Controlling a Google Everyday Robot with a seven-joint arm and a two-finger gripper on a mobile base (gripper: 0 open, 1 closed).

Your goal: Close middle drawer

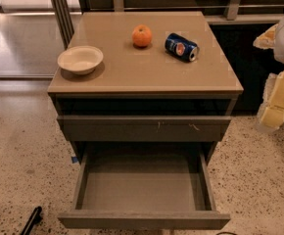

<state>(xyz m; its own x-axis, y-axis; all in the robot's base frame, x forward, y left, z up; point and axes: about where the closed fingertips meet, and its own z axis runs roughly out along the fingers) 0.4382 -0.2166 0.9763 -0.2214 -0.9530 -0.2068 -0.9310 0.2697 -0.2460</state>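
Observation:
The middle drawer (143, 220) is pulled far out of the grey-brown cabinet at the bottom centre. Its plain flat front faces me and its grey box interior (142, 182) is empty. Above it, the drawer front with small white scratch marks (144, 128) stands out only a little. My gripper (277, 99), white with pale yellow parts, hangs at the right edge. It is above and to the right of the open drawer, apart from the cabinet, and holds nothing that I can see.
On the cabinet top (132, 75) are a white bowl (80, 59) at the left, an orange (142, 35) and a blue can (181, 47) lying on its side. Speckled floor surrounds the cabinet. A black object (32, 219) lies at bottom left.

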